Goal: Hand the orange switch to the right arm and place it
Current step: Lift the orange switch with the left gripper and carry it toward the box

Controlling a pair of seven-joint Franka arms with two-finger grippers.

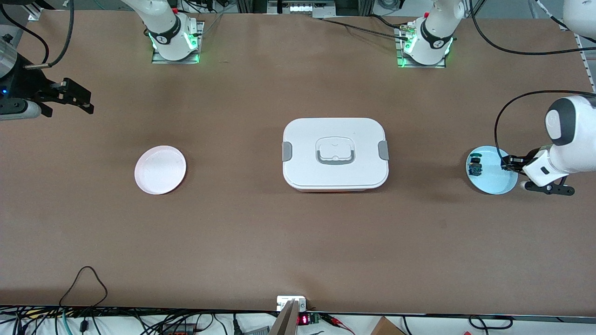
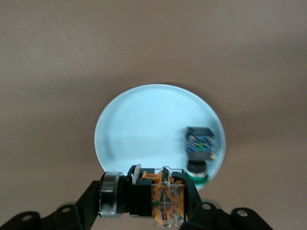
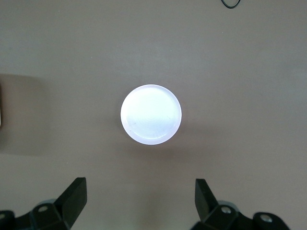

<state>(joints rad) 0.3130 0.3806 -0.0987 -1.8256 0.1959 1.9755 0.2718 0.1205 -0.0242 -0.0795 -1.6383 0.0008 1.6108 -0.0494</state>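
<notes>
Brown table (image 1: 260,242), two plates, we are watching.
Left gripper (image 2: 158,201) is clamping, seemingly, the orange switch (image 2: 165,199) over blue plate (image 2: 144,124); right gripper (image 3: 141,201) is waiting, jaws wide.

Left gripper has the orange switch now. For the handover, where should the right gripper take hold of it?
Probably the free middle. The left gripper is shut on the orange switch's two ends over the blue plate, leaving the middle free between its fingers, so the open, waiting right gripper should take hold there.
</notes>
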